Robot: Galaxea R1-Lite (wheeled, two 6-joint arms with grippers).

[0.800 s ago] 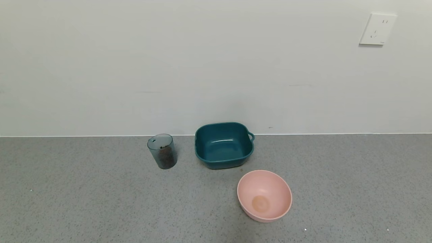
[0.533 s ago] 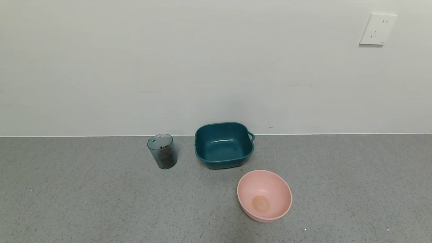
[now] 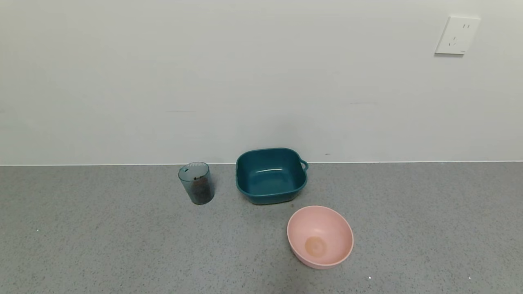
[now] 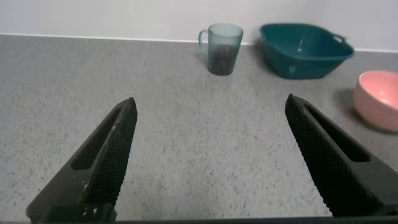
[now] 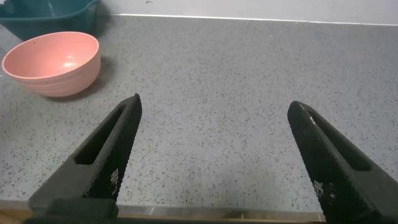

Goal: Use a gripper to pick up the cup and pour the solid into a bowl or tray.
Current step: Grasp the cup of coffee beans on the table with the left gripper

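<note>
A: What is in the containers?

B: The cup [image 3: 196, 182] stands upright on the grey counter [image 3: 122, 245], long axis vertical, mouth up, with the solid [image 3: 200, 192], dark brown pellets, showing through its ribbed wall in the lower part. In the left wrist view a handle sticks out from its side. The teal basin [image 3: 271, 175] just beside it looks empty, its small loop handle at the corner away from the cup. The round pink bowl [image 3: 320, 237] holds nothing loose that I can see; only a darker round patch shows at its bottom.

A: And where are they relative to the jaws?

B: The left gripper [image 4: 208, 155] has its jaws spread wide apart, gripping nothing. The cup [image 4: 222, 48] lies well ahead of them, roughly on the line through the gap, with the basin [image 4: 305, 50] ahead of the other jaw's side and the pink bowl [image 4: 379, 99] beyond that.

A: The right one?

B: The right gripper [image 5: 214, 155] also has its jaws wide apart and empty, over bare counter. The pink bowl [image 5: 53, 62] sits ahead and outside one jaw, the basin's edge [image 5: 50, 18] just past it.
</note>
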